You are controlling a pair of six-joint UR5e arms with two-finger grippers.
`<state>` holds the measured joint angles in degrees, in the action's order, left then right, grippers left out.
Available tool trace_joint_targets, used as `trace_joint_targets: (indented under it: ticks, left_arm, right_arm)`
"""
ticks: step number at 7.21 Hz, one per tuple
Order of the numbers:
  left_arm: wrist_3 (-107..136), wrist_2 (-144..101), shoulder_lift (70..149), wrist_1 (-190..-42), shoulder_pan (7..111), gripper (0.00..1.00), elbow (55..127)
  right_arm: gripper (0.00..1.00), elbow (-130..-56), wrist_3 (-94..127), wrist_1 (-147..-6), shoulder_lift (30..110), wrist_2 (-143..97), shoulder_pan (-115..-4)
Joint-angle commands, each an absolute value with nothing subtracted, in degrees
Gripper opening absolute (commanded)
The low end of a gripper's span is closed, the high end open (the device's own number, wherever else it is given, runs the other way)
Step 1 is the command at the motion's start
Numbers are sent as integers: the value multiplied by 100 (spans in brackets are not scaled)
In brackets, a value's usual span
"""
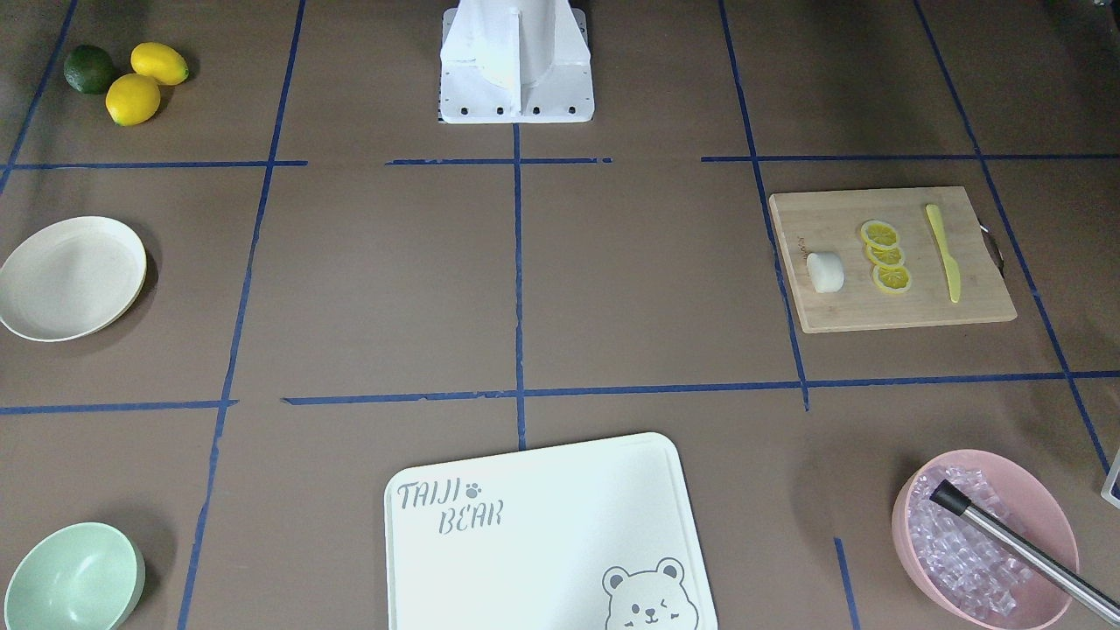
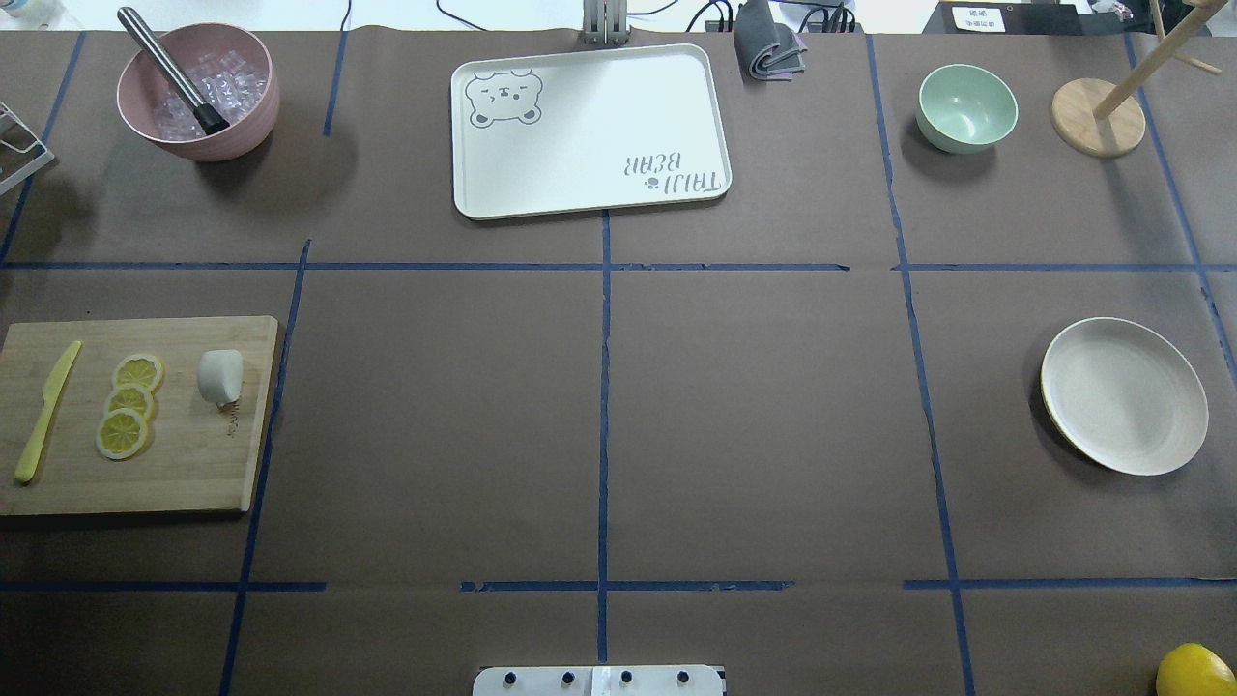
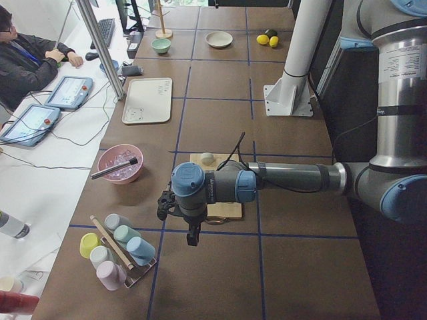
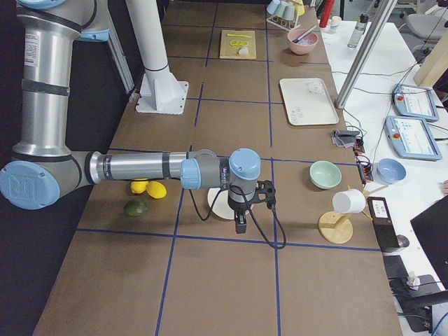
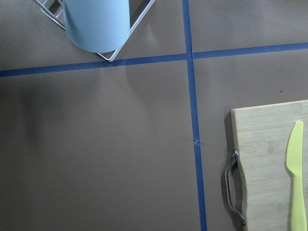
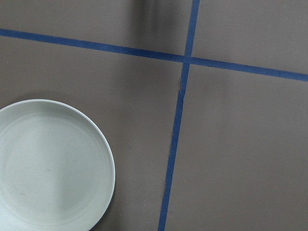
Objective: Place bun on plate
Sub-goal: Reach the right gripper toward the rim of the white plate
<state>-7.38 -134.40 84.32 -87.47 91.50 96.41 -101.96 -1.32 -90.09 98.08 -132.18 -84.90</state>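
- The bun (image 2: 220, 375) lies on a wooden board (image 2: 193, 464) at the left side of the desk (image 2: 754, 425). It is at the board's right end, just beside a row of three lemon slices (image 2: 129, 404) and apart from them.
- A yellow knife (image 2: 46, 411) lies at the board's left end, on the far side of the slices from the bun.
- The plate (image 2: 1124, 394) sits on the right side of the desk, well apart from the bun, with the middle of the desk between them.
- The left end effector (image 3: 193, 235) hangs pointing down, seemingly just off the board's left end. Its wrist camera looks on the board's handle and the knife. Only a side view shows it, so I cannot tell how far open it is.
- The right end effector (image 4: 240, 224) hangs pointing down near the plate. Its opening cannot be told either.
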Motion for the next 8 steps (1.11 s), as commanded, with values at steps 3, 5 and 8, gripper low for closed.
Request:
trace_joint_targets:
  ticks: [3,5,8]
  left_arm:
    - [-738,-13438,8429,-8736,9149,100,9650]
    - [-738,-13447,8429,-8745,9149,100,9650]
    - [-738,-13447,8429,-8754,9149,100,9650]
  right_arm:
    - [100,-10161,-115,-8704,9738,-13263,-8246]
    - [100,-9820,1135,-7461,9738,-13447,-7492]
    - [99,-8317,2474,-4752,9738,-13456,-7015]
